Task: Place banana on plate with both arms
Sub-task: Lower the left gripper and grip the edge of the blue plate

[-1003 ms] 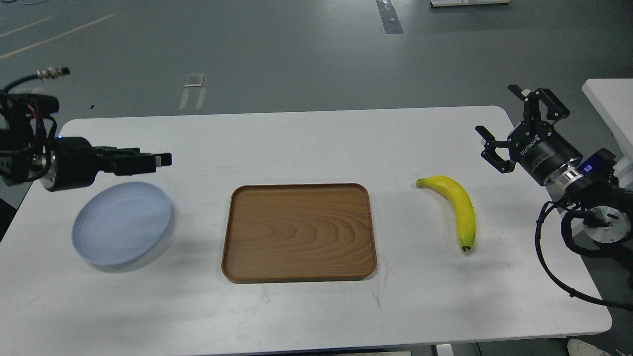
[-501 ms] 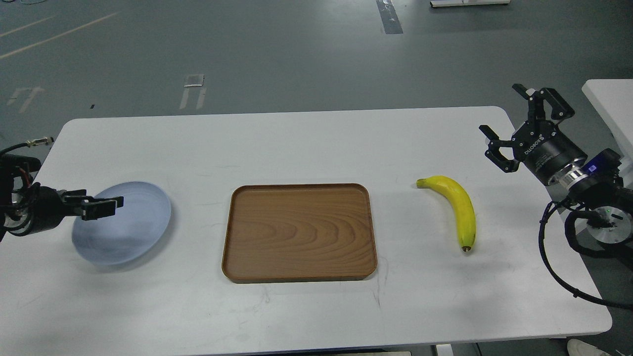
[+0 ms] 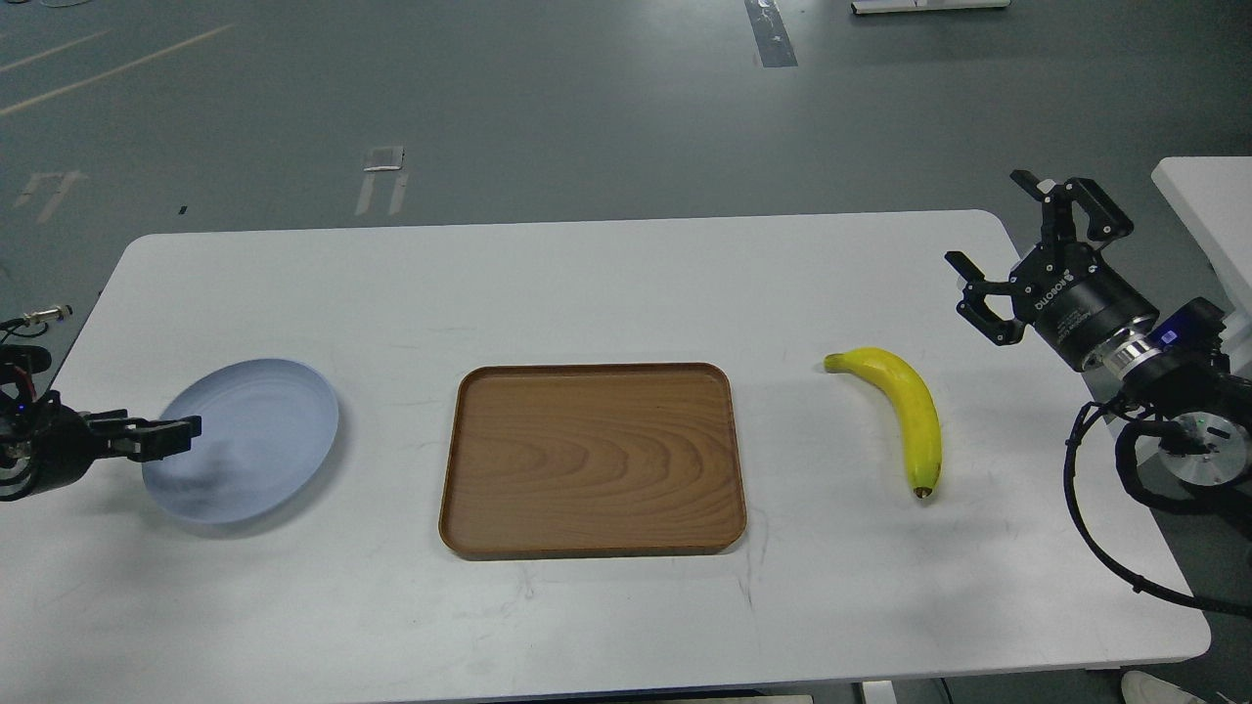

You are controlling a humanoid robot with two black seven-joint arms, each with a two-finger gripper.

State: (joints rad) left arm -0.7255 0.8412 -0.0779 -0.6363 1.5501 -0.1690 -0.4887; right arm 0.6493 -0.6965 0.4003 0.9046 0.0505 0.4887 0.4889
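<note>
Lying on the right part of the white desk (image 3: 626, 284), the banana (image 3: 905, 411) rests flat on its side, well apart from the plate (image 3: 249, 440), which sits at the far left. Between them is a brown wooden tray (image 3: 592, 460), so the fruit would have to cross the tray to reach its goal, which likely explains why the task calls for both arms.

The banana's long axis runs from upper left to lower right and then bends downward toward the robot. Its stem end points left and away, toward the tray's far right corner, while the small dark tip points toward the near edge of the desk. The curve bulges to the right, toward the right arm.

The right hand (image 3: 1012, 249) hovers above the right edge of the desk, beyond and to the right of the banana, not touching it; its fingers are spread wide apart and hold nothing. Judging by this pose, it is not yet ready to come down across the banana's middle, where the body is thickest.

The left hand (image 3: 166, 437) sits low at the plate's left rim, overlapping it in this view. It is seen side-on and dark, so I cannot tell whether its fingers are parted or whether they touch the rim.
</note>
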